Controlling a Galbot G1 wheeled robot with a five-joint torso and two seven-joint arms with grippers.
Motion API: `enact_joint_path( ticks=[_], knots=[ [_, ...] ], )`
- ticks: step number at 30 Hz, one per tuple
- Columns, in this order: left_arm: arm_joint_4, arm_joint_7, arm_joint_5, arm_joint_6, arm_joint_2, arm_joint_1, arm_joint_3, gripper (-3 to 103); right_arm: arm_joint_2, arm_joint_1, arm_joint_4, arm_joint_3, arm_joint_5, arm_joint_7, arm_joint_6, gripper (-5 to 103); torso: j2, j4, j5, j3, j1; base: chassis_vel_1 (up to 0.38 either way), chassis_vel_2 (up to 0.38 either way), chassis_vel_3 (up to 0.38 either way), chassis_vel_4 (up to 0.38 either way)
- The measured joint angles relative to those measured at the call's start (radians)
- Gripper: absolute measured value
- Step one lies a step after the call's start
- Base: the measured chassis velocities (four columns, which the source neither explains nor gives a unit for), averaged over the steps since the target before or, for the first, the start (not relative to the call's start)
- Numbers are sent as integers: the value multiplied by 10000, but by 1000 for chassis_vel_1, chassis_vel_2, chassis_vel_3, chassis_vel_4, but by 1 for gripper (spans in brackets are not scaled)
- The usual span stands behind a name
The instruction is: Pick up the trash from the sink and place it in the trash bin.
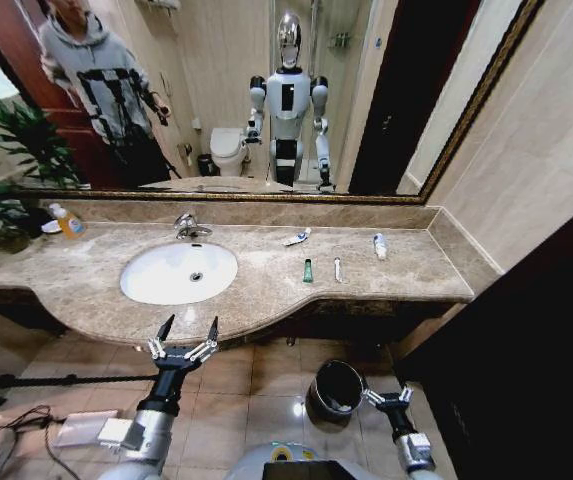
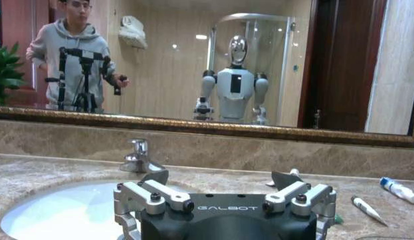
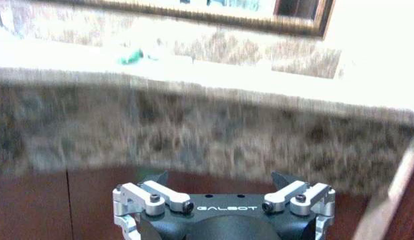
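The white oval sink [image 1: 178,272] with a chrome faucet [image 1: 188,226] is set in the beige marble counter. The trash lies on the counter to its right: a white tube with a blue end [image 1: 297,237], a tiny green bottle [image 1: 307,270], a thin white stick [image 1: 337,269] and another white tube [image 1: 380,245]. The black trash bin [image 1: 336,390] stands on the floor below the counter. My left gripper [image 1: 188,335] is open just before the counter's front edge, facing the sink [image 2: 60,210]. My right gripper [image 1: 386,397] is open low beside the bin, below the counter edge.
An orange soap bottle [image 1: 67,221] and a green plant [image 1: 6,170] stand at the counter's left end. A large mirror [image 1: 266,100] rises behind the counter. A dark cabinet wall [image 1: 526,340] closes the right side. Cables and a white box [image 1: 81,428] lie on the tiled floor.
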Motion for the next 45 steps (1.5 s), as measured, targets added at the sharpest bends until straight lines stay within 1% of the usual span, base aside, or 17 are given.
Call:
enact_joint_path(
  ticks=[2,3,6,7,9,15,18,20,22,25,28,38,40,41,43,44,45],
  knots=[
    [0,0,0,0,0,0,0,100,33,-54,749,-29,64,-12,-265,100,0,0,-1,0,0,0,0,0,0],
    [0,0,0,0,0,0,0,100,33,-54,749,-29,64,-12,-265,100,0,0,-1,0,0,0,0,0,0],
    [0,0,0,0,0,0,0,100,-67,46,1693,-98,137,-64,-698,100,0,1,-1,1,1,0,0,0,0],
    [0,0,0,0,0,0,0,100,-67,46,1693,-98,137,-64,-698,100,0,1,-1,1,1,0,0,0,0],
    [0,0,0,0,1,0,0,100,-198,296,2092,-148,173,-122,-976,100,0,0,0,1,0,0,0,0,0],
    [0,-1,0,0,0,0,0,100,-401,1201,2389,-348,259,-106,-1452,100,0,2,1,1,1,0,0,0,0],
    [0,1,0,0,0,0,0,100,-636,1914,2436,-611,372,-67,-1882,100,-1,1,0,1,1,0,0,0,0],
    [0,0,0,0,0,0,0,100,-725,2110,2436,-708,400,-66,-2027,100,-1,1,1,2,1,0,0,0,0],
    [0,-1,0,0,0,0,0,100,-963,2748,2265,-982,398,-77,-2355,100,-1,2,-1,1,1,0,0,0,0],
    [-1,0,0,0,0,0,0,100,-1066,3108,2024,-1197,294,-75,-2459,100,-1,2,2,2,1,0,0,0,0],
    [0,0,0,0,0,0,0,100,-1214,3664,1626,-1622,189,0,-2792,100,-1,2,1,2,2,0,0,0,0],
    [0,0,0,0,0,0,0,100,-1269,5201,297,-2582,35,380,-3464,100,-1,2,0,2,1,0,0,0,0],
    [0,0,0,0,0,0,0,100,-1396,5657,-72,-2843,35,480,-3812,100,-1,1,0,2,2,0,0,0,0],
    [0,0,0,0,0,0,0,100,-1396,5657,-72,-2843,35,480,-3812,100,-1,1,0,2,2,0,0,0,0],
    [0,0,0,0,0,0,0,100,-1429,5974,-278,-2992,24,516,-4165,100,-1,1,0,1,1,0,0,0,0],
    [0,0,0,0,0,0,0,100,-1429,5974,-278,-2992,24,516,-4165,100,-1,1,0,1,1,0,0,0,0],
    [0,0,0,0,0,0,0,100,-1432,6136,-391,-3064,18,531,-4343,100,-1,0,0,1,1,0,0,0,0]
  ],
)
